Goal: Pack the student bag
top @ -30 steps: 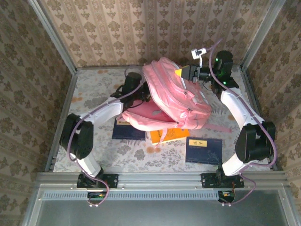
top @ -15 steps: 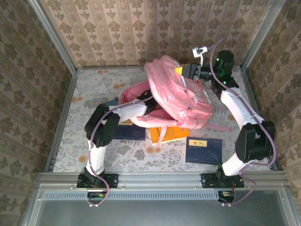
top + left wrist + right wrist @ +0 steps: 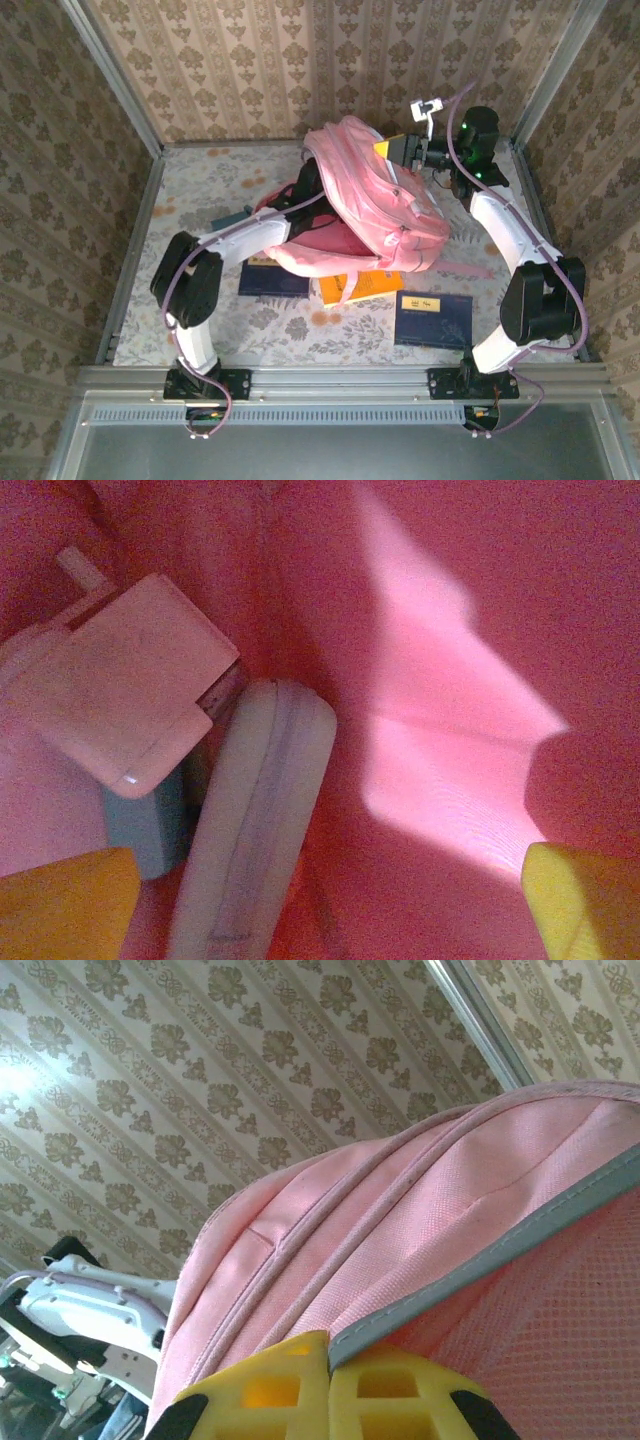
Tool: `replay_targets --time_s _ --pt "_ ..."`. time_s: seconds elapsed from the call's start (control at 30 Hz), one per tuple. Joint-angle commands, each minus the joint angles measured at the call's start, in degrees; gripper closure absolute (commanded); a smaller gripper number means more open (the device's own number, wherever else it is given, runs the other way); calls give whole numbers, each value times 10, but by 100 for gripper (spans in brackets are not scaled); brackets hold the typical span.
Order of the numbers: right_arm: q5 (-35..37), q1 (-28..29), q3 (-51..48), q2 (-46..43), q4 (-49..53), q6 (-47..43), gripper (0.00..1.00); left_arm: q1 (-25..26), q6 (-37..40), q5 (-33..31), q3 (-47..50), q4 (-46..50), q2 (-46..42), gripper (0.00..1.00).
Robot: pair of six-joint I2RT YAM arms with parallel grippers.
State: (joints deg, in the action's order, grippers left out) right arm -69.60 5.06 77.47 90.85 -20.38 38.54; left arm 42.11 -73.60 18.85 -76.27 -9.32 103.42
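The student bag is a big pink backpack in the middle of the table, its top lifted. My right gripper holds it up at the back, its yellow fingers shut on the grey trim along the bag's edge. My left arm reaches into the bag's mouth from the left. In the left wrist view my left gripper stands open inside the pink lining, with nothing between its fingers. Below it lie a white charger block, a long white case and a teal thing.
On the table under and in front of the bag lie a dark blue notebook, an orange book and a dark blue book with a yellow label. Patterned walls close in the left, back and right.
My left gripper has opened and the arm has gone into the bag's mouth. The right gripper has kept its hold; the bag's top shifted slightly.
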Motion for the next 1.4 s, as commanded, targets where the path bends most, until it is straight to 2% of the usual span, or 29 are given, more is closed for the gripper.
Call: replay_targets --time_s 0.0,0.2,0.37,0.53,0.67,0.8,0.87,1.0,1.17,1.27,1.37 --pt "27 -7 23 -33 -50 -30 100 -19 41 9 26 1 -59 0" --pt "54 -15 12 -44 -27 -47 100 -38 144 0 24 119 -137 0" --pt "77 -22 10 -43 -11 -51 100 -57 163 36 40 136 -177 0" --pt "127 -37 15 -51 50 -82 100 -87 219 3 59 238 -249 0" --pt "211 -69 34 -45 114 -96 100 -130 246 21 82 274 -312 0" --pt "237 -118 43 -22 82 -43 100 -156 297 18 80 330 -362 0" --pt "253 -129 44 -18 69 -50 100 -156 324 4 71 364 -375 0" --pt "280 -129 70 -3 99 -104 100 -156 360 -12 71 406 -388 0" --pt "251 -123 95 40 110 -134 100 -156 374 -15 104 424 -405 0" --pt "239 -105 111 73 134 -160 100 -176 381 -49 110 453 -413 0" --pt "254 -73 139 112 206 -212 100 -199 378 -68 115 477 -420 0"
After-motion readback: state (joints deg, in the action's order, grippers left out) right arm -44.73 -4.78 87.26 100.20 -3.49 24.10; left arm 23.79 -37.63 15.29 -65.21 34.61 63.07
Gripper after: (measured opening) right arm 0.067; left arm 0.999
